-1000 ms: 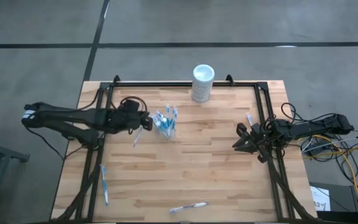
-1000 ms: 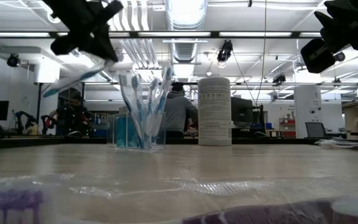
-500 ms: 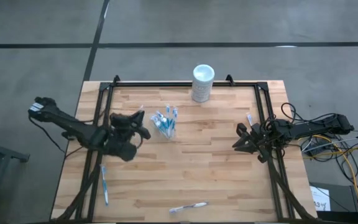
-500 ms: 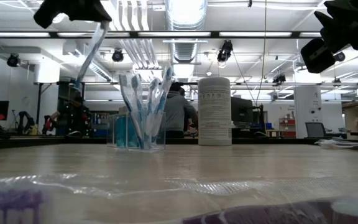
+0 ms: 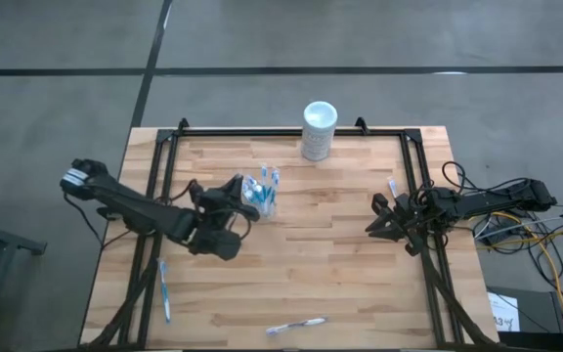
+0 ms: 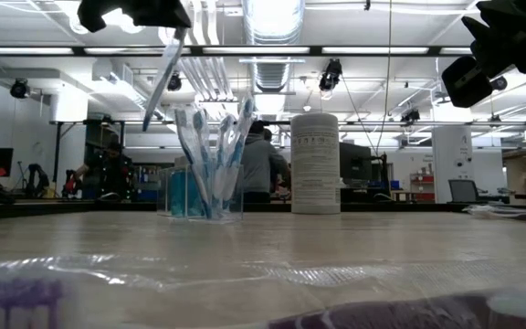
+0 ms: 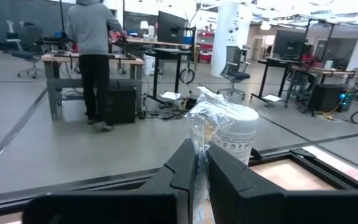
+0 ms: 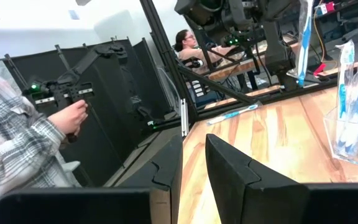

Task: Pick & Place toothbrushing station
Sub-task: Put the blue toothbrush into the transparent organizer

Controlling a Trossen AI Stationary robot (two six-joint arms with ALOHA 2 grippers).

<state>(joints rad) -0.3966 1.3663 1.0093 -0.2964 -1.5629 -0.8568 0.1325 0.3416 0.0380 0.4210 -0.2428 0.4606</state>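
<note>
A small clear cup [image 5: 261, 198] holding several blue-and-white toothbrushes and teal tubes stands left of the table's middle; it also shows in the low view [image 6: 210, 187]. My left gripper [image 5: 233, 189] hovers just left of the cup, above it, shut on a wrapped toothbrush [image 6: 164, 78]. More toothbrushes lie flat on the table at the near left [image 5: 164, 290], at the near edge [image 5: 296, 325] and at the right [image 5: 392, 186]. My right gripper [image 5: 375, 217] waits at the right edge, its fingers [image 8: 166, 165] parted with nothing between them. My left gripper pinches the toothbrush's upper end, still in its clear crinkled wrapper [image 7: 199, 138], between its two fingers. The fingers point level. The toothbrush hangs below them at a steep slant, blue end [image 6: 148, 119] lowest, lifted clear of the table and beside the cup's brushes.
A white cylinder [image 5: 320, 130] stands at the far edge behind the cup. Black frame rails [image 5: 164, 186] run along the table's left, far and right sides. Cables [image 5: 516, 230] lie off the right edge. People stand in the room beyond the table.
My left gripper has swung toward the cup while its wrist turned, staying shut. The toothbrush it holds has tipped from a shallow slant to hanging steeply, and now sits just left of the cup's brushes.
</note>
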